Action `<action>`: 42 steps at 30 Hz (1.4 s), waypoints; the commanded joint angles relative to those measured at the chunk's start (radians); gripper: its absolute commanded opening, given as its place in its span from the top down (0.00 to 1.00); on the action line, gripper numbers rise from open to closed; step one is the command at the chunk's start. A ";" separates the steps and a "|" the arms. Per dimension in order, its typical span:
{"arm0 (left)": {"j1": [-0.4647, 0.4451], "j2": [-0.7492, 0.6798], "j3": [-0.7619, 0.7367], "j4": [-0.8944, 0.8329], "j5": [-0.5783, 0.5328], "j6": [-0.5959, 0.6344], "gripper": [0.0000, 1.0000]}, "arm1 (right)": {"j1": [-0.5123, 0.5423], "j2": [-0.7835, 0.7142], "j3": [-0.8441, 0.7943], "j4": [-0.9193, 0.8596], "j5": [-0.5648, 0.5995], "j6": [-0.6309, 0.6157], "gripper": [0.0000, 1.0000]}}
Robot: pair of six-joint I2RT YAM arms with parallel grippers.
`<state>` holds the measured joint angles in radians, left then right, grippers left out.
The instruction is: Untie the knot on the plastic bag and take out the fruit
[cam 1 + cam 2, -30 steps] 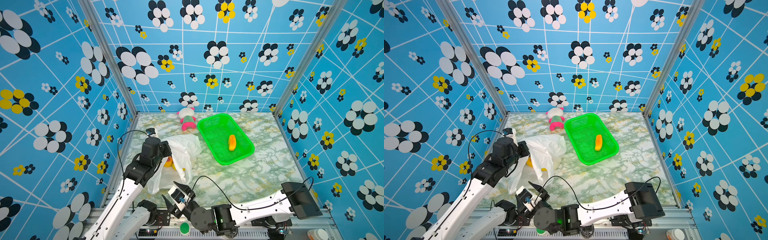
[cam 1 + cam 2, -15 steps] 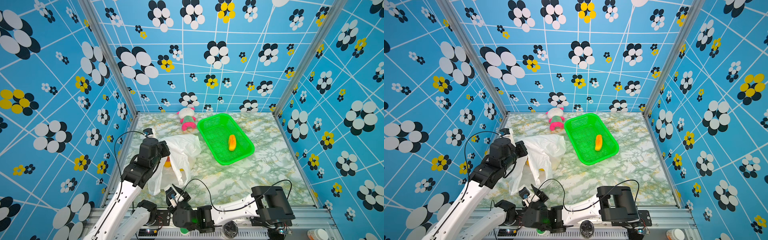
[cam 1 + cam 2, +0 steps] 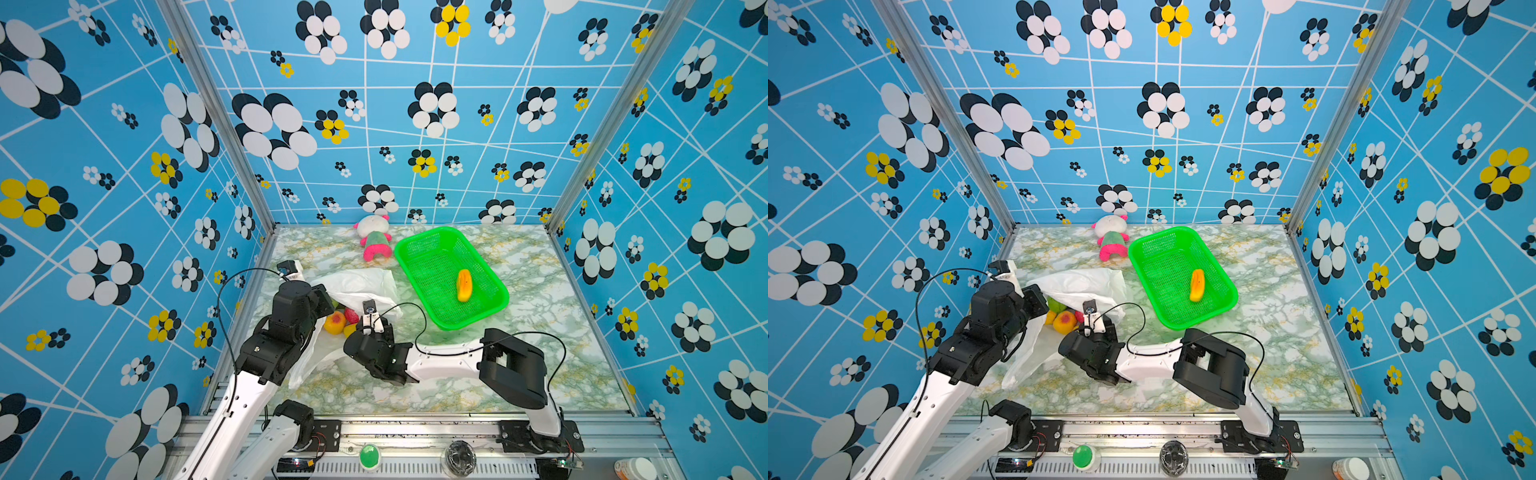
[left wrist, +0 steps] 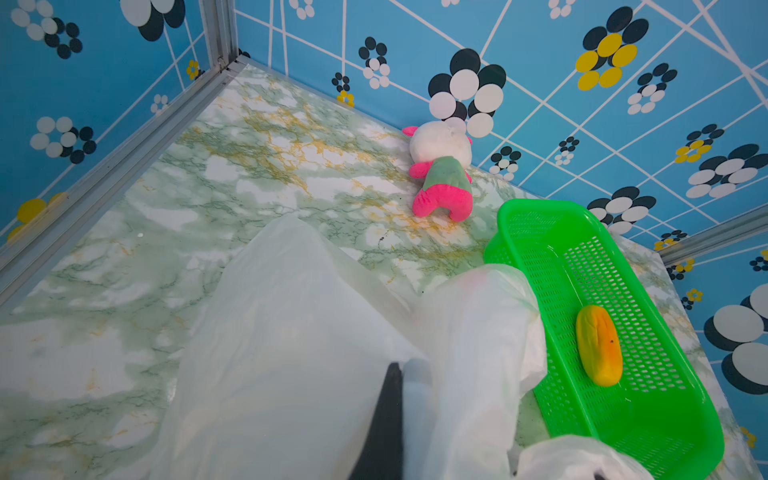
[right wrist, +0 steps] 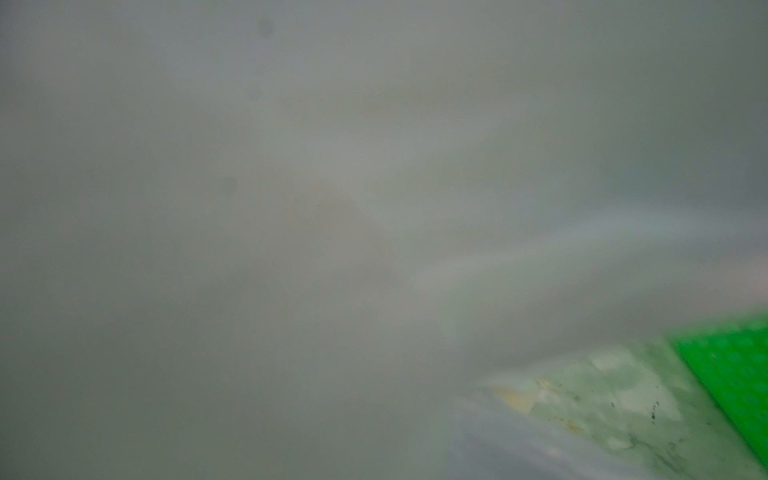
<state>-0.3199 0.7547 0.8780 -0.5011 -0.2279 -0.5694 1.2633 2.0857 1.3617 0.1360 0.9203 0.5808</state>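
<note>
My left gripper [image 3: 330,300] is clenched on the rim of the plastic bag [image 3: 365,284], holding the thin white film up off the table [image 3: 519,332]. In my left wrist view one dark finger [image 4: 384,415] shows, with the film draped around it on both sides. My right gripper [image 3: 365,323] is pushed into the bag's gaping mouth, close beside the left one. Its fingers are buried under the wrist camera [image 3: 368,308] and the film, part open, but I cannot tell whether they have hold of anything. My right wrist view is almost all grey-white film pressed against the lens, with only a corner of marbled table and a strip of green past it.

Just ahead of both grippers, inside the open mouth, lies the fruit [image 3: 1064,321]. A yellow-red round one [image 3: 334,322] is nearest my left gripper and a pinkish-red one [image 3: 351,315] sits right at my right gripper. A green one [image 3: 338,306] is tucked behind them under the lifted film, and a yellow one [image 3: 349,331] is low beside my right wrist. The rest of the bag lies crumpled beyond them and trails back under my left arm.

Further out, beyond my right gripper and to its right, the green basket [image 3: 434,268] sits on the table just beside the bag's far edge. One yellow-orange fruit [image 3: 463,284] lies on its floor. Farthest off, past the bag, a plush doll [image 3: 372,241] lies against the foot of the back wall.
</note>
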 commanded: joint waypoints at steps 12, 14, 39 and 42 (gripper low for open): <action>0.010 -0.135 -0.050 0.005 -0.113 -0.036 1.00 | -0.108 0.182 0.372 -0.283 -0.053 0.026 0.44; 0.011 -0.127 -0.053 0.015 -0.102 -0.036 1.00 | -0.096 0.149 0.311 -0.260 -0.056 0.053 0.44; 0.026 -0.003 -0.026 0.030 0.004 -0.030 1.00 | 0.033 0.120 0.278 -0.281 -0.045 0.280 0.09; 0.027 -0.002 -0.025 0.030 0.007 -0.029 1.00 | -0.003 0.166 0.327 -0.333 -0.102 0.367 0.05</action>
<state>-0.3027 0.7570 0.8391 -0.4858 -0.2321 -0.5953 1.2964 2.2009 1.6459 -0.1352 0.8791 0.8696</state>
